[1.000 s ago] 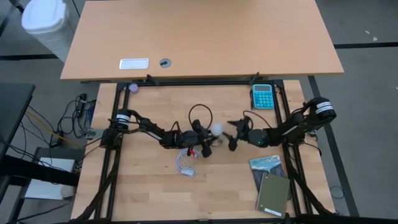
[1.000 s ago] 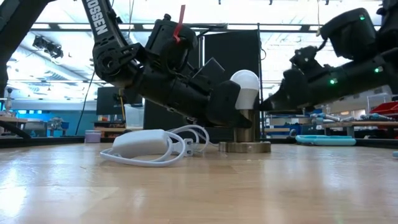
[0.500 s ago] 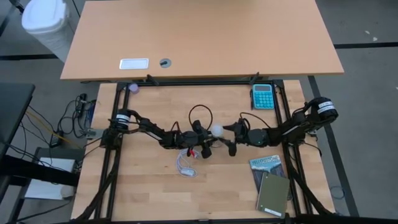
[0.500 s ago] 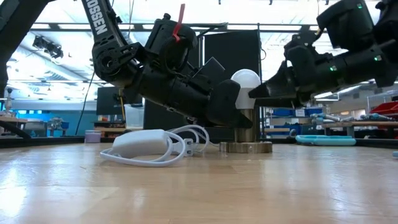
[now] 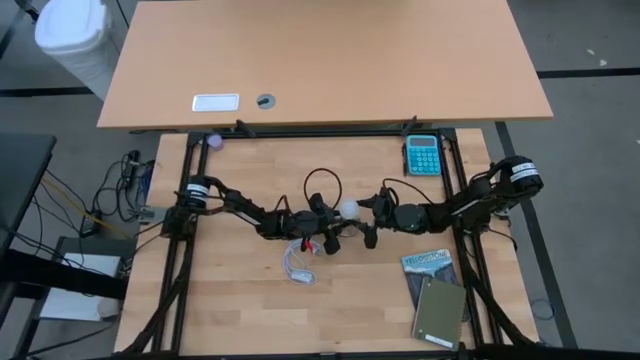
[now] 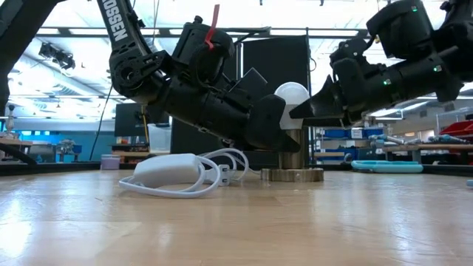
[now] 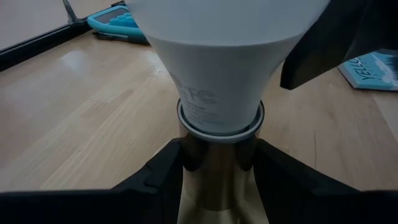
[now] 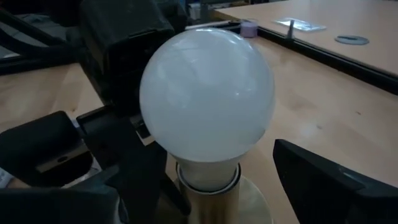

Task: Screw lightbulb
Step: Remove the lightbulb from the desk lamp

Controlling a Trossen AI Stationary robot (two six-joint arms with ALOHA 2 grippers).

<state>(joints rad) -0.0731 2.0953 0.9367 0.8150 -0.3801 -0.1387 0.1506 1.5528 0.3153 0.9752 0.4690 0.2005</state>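
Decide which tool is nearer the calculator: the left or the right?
Right. The right tool sits by the lightbulb, below and left of the calculator in the high view; the left tool, shut on the socket, lies farther left.

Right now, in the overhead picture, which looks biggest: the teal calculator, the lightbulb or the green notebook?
1. Green notebook, clearly the largest.
2. Teal calculator.
3. Lightbulb, the smallest; only its round white top shows.

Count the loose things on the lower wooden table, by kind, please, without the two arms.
Bulb in its socket: 1
White cord with its plug: 1
Calculator: 1
Books: 2
Purple tub: 1
Total: 6
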